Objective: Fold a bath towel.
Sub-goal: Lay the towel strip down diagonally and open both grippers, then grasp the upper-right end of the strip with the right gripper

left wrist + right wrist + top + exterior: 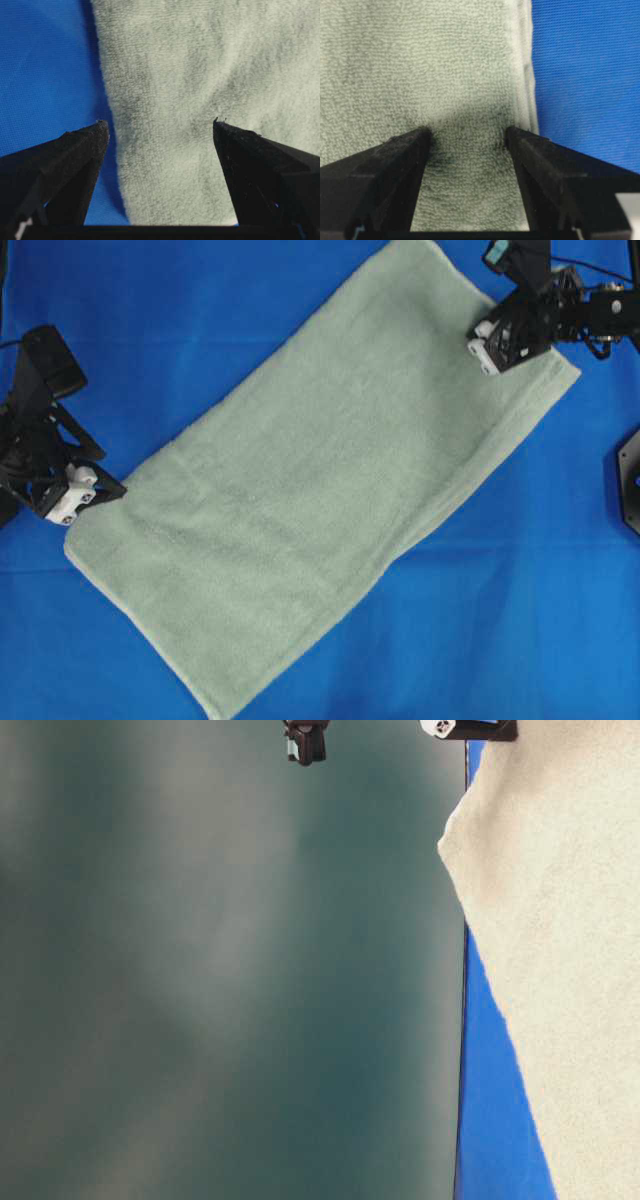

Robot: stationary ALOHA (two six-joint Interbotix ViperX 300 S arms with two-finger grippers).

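The large pale sage-green terry-cloth bath towel (330, 490) lies spread flat on the bright blue cloth-covered table (180, 330), a long rectangle set on a diagonal from the lower left to the upper right of the overhead view. Its pile is soft, short and fuzzy, looped all over, with faint shallow ripples across the middle. A flat, smoother hemmed band runs along the short end at the upper right, and a thin pale hem traces the lower-left edges. A second edge shows along the lower right long side, so the towel seems to lie doubled there. In the table-level view, which is turned on its side, the towel shows as a cream-looking fuzzy sheet with one corner jutting toward the table's edge.

The blue table cover has a fine woven mesh texture, plain in both wrist views.

The left gripper (85, 495), black with white parts near the fingers, sits at the towel's lower-left short end. Its two dark, tapered, rough-surfaced fingers (80, 150) stand spread wide, one over the blue cloth and one over the towel, the towel's edge between them; nothing is pinched.

The right gripper (488, 345), of the same make, is over the towel's upper-right corner. Its fingers (395, 160) are spread apart above the terry pile just inside the hemmed edge, gripping nothing.
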